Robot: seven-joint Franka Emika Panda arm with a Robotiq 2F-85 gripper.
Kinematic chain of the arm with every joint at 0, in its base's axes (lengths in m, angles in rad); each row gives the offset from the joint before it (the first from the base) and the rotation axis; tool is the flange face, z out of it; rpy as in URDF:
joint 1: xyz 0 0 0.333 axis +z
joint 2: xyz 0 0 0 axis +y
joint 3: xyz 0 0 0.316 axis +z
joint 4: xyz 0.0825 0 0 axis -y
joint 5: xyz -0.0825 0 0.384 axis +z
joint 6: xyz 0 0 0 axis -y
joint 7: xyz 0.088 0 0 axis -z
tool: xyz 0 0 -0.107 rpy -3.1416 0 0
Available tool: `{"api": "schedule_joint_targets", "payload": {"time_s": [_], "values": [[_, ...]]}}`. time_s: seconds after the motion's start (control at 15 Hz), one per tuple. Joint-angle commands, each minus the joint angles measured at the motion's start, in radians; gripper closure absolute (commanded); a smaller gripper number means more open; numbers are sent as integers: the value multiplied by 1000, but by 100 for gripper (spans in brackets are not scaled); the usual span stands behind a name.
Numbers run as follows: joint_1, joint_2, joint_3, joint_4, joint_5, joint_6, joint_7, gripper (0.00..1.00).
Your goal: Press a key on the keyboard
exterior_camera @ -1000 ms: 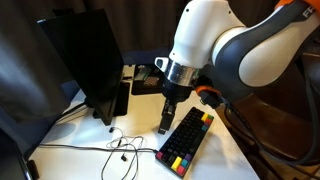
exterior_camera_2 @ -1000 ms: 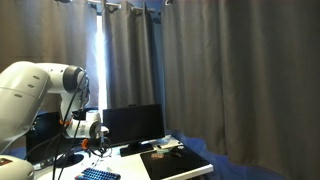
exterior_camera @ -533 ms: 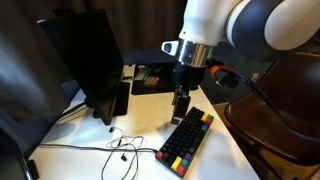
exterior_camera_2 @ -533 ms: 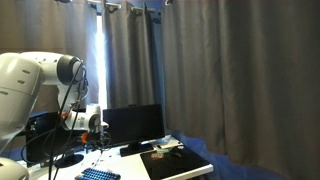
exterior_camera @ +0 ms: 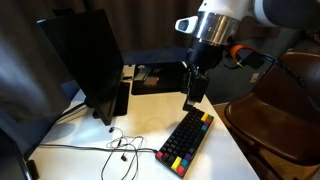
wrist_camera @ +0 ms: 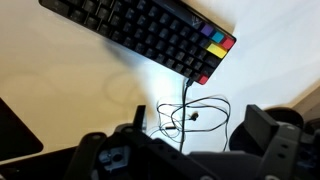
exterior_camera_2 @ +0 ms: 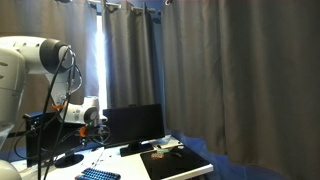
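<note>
Keyboard [exterior_camera: 187, 140]: lies on the worktop [exterior_camera: 75, 160] along the edge opposite the monitor [exterior_camera: 85, 60]. Claw [exterior_camera: 193, 100]: hangs over the keyboard's far end. The wrist view shows its fingers [wrist_camera: 262, 125], spread wide and empty. Black mat [exterior_camera_2: 175, 163]: visible in both exterior views and at the wrist view's left edge.

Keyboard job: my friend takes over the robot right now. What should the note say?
Gripper: raised in the air, touching nothing. The fingers are open.
Keyboard: flat on the white table, just below the gripper in an exterior view.
Done: nothing that shows; no key is pressed now.
Left: lower the fingers onto a key, probably a nearby black one.
</note>
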Motion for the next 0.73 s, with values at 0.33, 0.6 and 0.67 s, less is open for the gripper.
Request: {"api": "schedule_joint_targets", "payload": {"time_s": [0.33, 0.6, 0.67], "values": [[-11, -127, 5, -82, 78, 2, -62, 0], [-9, -151, 3, -101, 81, 3, -64, 0], [-9, -151, 3, -101, 81, 3, -64, 0]]}}
